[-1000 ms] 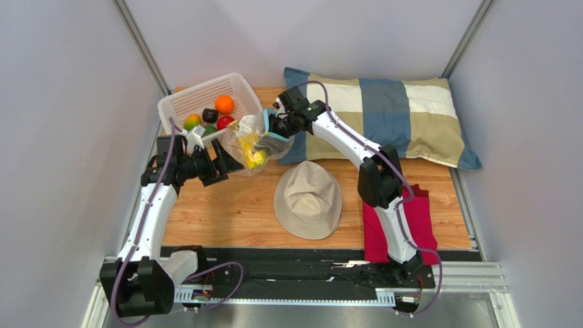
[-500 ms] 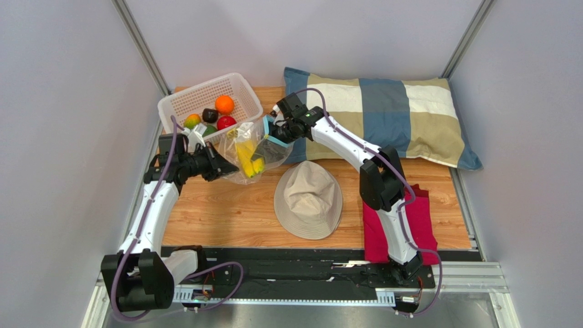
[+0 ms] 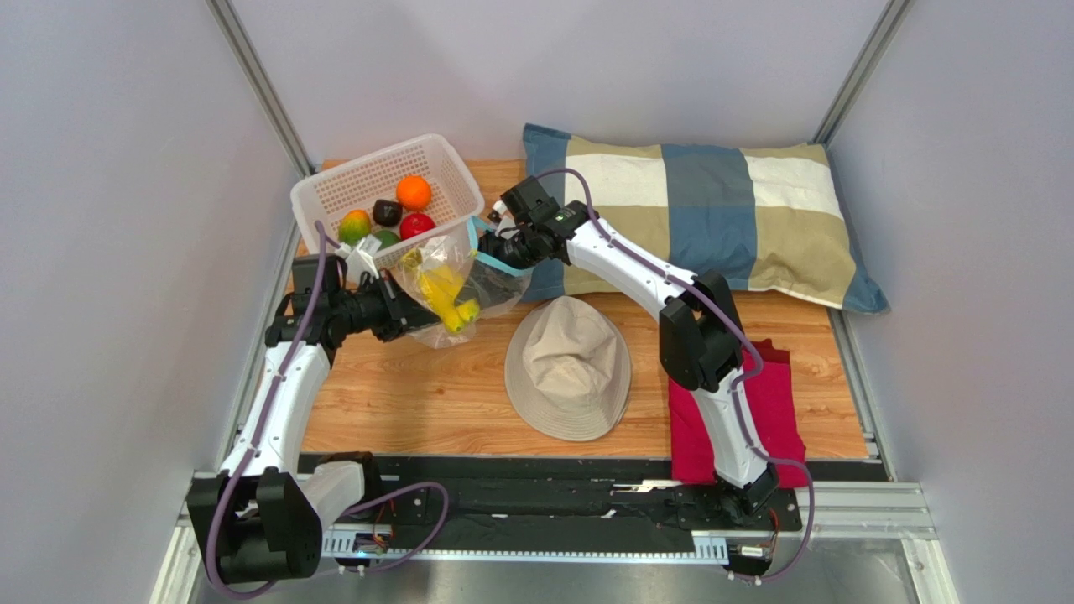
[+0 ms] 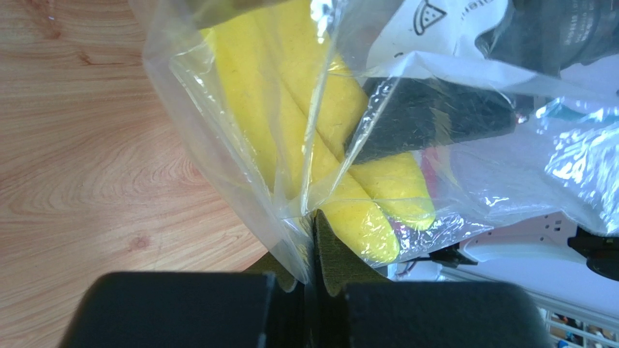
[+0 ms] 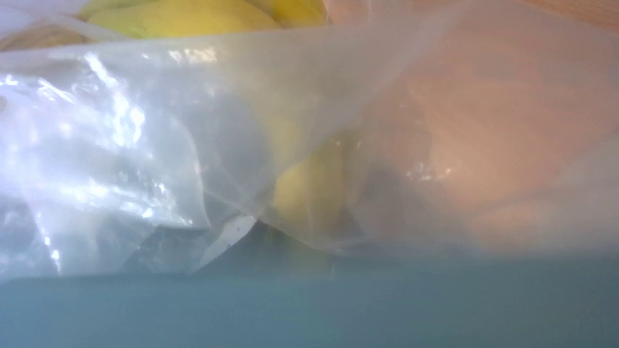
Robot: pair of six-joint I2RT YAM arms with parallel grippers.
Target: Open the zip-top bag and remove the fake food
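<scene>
The clear zip-top bag [image 3: 456,279] hangs stretched between my two grippers, just right of the basket. Yellow bananas [image 3: 446,300] lie inside it. My left gripper [image 3: 406,315] is shut on the bag's lower corner; in the left wrist view its pads [image 4: 330,250] pinch the plastic [image 4: 190,87] right beside the bananas [image 4: 290,109]. My right gripper [image 3: 487,248] reaches into the bag's mouth past the light blue zip strip [image 3: 477,242]. The right wrist view is filled by that strip [image 5: 305,304] and plastic [image 5: 145,130], hiding the fingers. More fake food, an orange [image 3: 412,191], red apple [image 3: 417,224] and mango [image 3: 354,225], lies in the basket.
The white mesh basket [image 3: 366,170] stands at the back left. A beige hat [image 3: 567,368] lies in the middle of the wooden table [image 3: 416,390]. A checked pillow [image 3: 719,208] sits at the back right, and a red cloth [image 3: 769,422] lies under the right arm.
My left gripper has gone from open to shut on the bag's lower corner. The right gripper has carried the bag's mouth slightly left, and the bananas have slid lower.
</scene>
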